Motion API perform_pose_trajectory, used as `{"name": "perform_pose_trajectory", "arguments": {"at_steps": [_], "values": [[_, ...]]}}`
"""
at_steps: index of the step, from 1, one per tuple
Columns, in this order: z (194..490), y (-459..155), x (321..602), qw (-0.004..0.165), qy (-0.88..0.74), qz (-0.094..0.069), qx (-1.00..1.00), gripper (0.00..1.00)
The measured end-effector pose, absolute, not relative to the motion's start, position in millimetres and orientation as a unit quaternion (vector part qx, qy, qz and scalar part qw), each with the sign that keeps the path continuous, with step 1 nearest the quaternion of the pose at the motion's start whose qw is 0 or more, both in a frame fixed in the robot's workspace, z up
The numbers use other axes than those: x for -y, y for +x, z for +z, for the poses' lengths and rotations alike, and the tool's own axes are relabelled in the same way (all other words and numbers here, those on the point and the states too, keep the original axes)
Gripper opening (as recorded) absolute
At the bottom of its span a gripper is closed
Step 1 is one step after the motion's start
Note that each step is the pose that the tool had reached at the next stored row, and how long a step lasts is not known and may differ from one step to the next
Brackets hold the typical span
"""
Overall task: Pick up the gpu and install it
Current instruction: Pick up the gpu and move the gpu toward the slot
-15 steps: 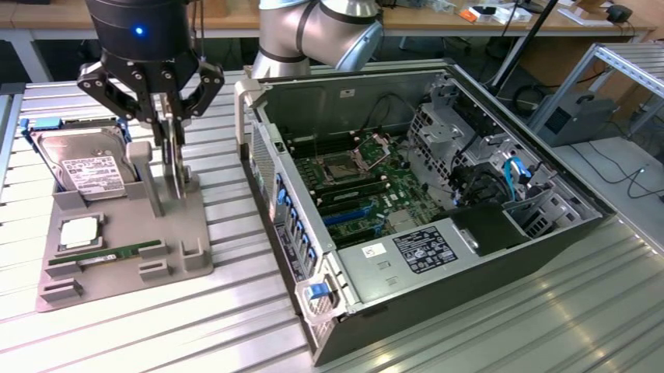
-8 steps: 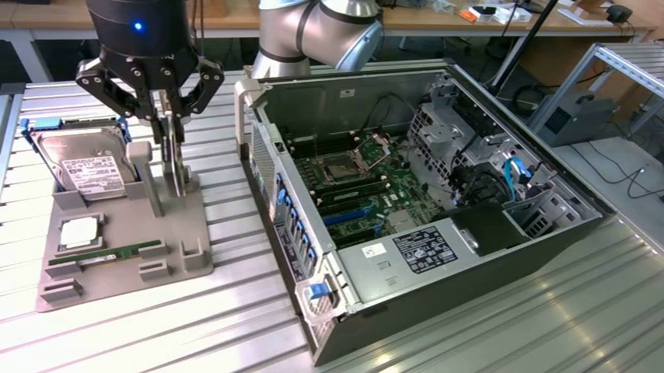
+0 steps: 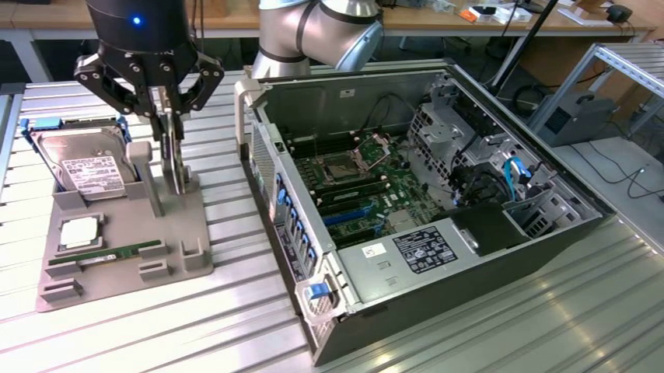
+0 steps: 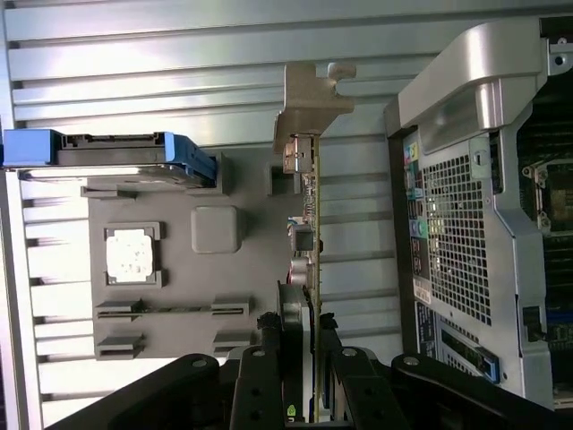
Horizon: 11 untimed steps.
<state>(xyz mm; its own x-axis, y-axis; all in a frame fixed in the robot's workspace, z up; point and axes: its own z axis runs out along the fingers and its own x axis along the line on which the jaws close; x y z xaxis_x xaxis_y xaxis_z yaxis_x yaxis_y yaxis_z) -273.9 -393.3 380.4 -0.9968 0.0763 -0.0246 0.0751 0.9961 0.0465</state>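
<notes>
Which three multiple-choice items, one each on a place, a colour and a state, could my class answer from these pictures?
1. Where is the gpu?
A. On a shelf.
B. At the holder, between the gripper's fingers.
C. In a person's hand.

2. What colour is the hard drive's frame?
A. Red.
B. Blue.
C. Yellow.

3. How is the case?
A. Shut.
B. Upside down.
C. Open, with the motherboard showing.

Answers:
1 B: the card stands on edge at the grey holder, with a finger on each side of it.
2 B: blue plastic runs around the drive's edges.
3 C: the side is off, so the board and cables inside are in plain sight.
</notes>
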Motion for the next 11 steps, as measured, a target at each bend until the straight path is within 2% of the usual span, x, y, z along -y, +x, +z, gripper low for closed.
{"name": "perform_pose_trajectory", "arguments": {"at_steps": [11], "values": [[388.7, -273.9, 393.3, 0.013, 0.038, 0.023, -0.999, 0.27]]}}
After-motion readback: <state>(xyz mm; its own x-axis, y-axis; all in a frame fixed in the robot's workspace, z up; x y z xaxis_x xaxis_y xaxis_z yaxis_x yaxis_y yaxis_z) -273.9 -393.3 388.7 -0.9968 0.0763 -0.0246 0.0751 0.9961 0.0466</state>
